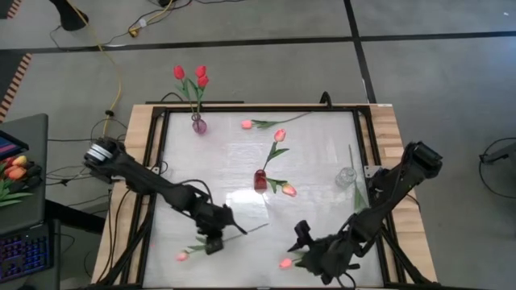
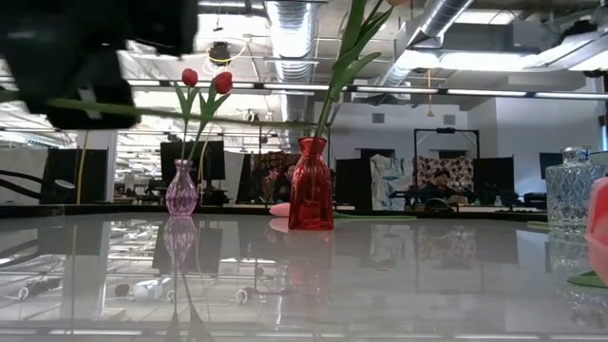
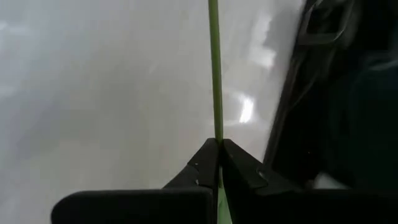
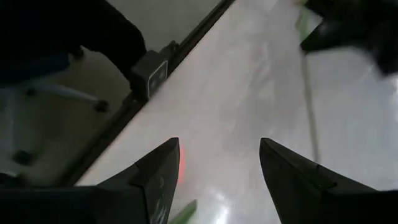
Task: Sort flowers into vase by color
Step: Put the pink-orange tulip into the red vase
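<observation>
Two grippers work at the table's near edge. At about seven o'clock on the white tabletop (image 1: 242, 169), the left gripper (image 1: 214, 240) has its jaws pinched tight on the thin green stem (image 3: 214, 74) of a pink tulip (image 1: 184, 256), whose head lies toward the near-left corner. At about five o'clock, the right gripper (image 1: 305, 250) stands with jaws spread wide and holding nothing, just beside an orange-pink tulip head (image 1: 285, 263). A red vase (image 1: 260, 180) at the centre holds two tulips (image 1: 279, 135); a purple vase (image 1: 198, 125) at eleven o'clock holds three red tulips (image 1: 192, 75). A clear glass vase (image 1: 346, 175) stands at three o'clock. A loose tulip lies at twelve o'clock (image 1: 247, 124).
</observation>
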You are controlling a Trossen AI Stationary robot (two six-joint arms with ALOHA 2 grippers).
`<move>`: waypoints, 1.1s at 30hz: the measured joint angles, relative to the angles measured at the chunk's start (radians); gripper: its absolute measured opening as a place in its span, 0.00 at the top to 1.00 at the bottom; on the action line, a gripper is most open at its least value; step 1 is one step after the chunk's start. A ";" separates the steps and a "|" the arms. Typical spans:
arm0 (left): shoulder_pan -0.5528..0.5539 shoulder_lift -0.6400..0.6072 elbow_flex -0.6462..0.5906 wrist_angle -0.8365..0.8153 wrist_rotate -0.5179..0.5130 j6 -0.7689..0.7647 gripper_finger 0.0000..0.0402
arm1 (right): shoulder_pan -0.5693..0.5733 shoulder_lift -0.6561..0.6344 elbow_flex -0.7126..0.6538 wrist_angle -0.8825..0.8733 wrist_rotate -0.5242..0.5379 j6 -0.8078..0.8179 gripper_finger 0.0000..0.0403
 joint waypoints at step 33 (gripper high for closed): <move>0.102 0.126 0.001 0.516 -0.131 -0.212 1.00 | -0.114 0.341 0.246 -0.038 0.411 -0.360 0.41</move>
